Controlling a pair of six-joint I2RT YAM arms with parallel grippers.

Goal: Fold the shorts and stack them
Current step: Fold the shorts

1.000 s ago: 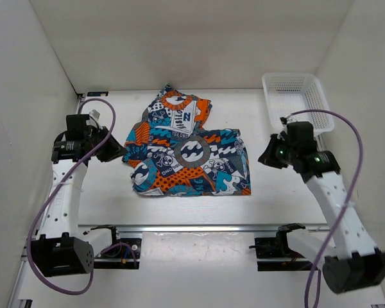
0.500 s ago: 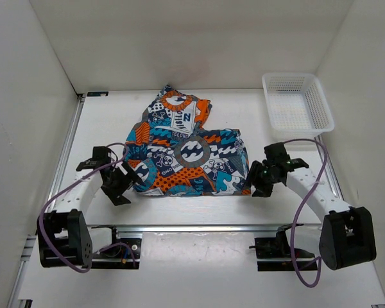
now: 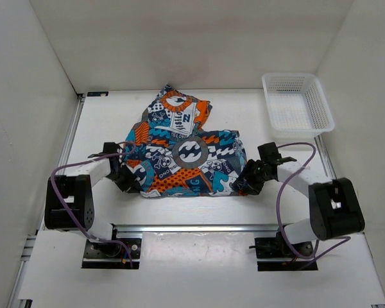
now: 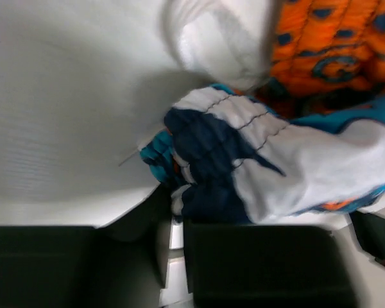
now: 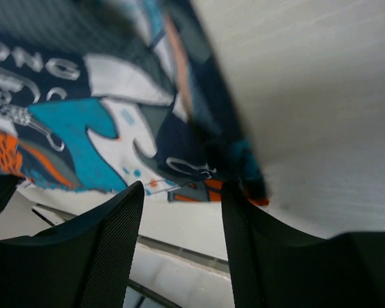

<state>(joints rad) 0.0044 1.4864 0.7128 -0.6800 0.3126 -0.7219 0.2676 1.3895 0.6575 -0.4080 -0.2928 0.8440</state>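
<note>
Where the shorts [image 3: 186, 154] lie: in the middle of the white table [image 3: 192, 208], spread flat with the print facing up. A wide part lies toward the arms and a narrower part reaches toward the back wall.
Print: patches of orange, teal, navy and white, with a grey wave-logo circle [image 3: 190, 152] near the middle of the wide part.
Left gripper [image 3: 129, 181]: low on the table at the near-left corner of the shorts, touching the cloth.
Left claw state: clenched on the shorts. In the left wrist view the left fingers [image 4: 263, 266] leave only a narrow slit, and a bunched navy-and-white hem runs down into it.
Right gripper [image 3: 242, 185]: low at the near-right corner of the shorts, its tips at the cloth edge.
Right claw state: released. In the right wrist view the right fingers [image 5: 109, 244] stand apart with bare table showing between them, and the hem lies just past their tips, unpinched.
Basket [image 3: 298, 102]: white mesh, at the far right of the table, well apart from the shorts and both grippers.
Cables: a purple cable [image 3: 70, 169] loops off the left arm, and another loops off the right arm.
</note>
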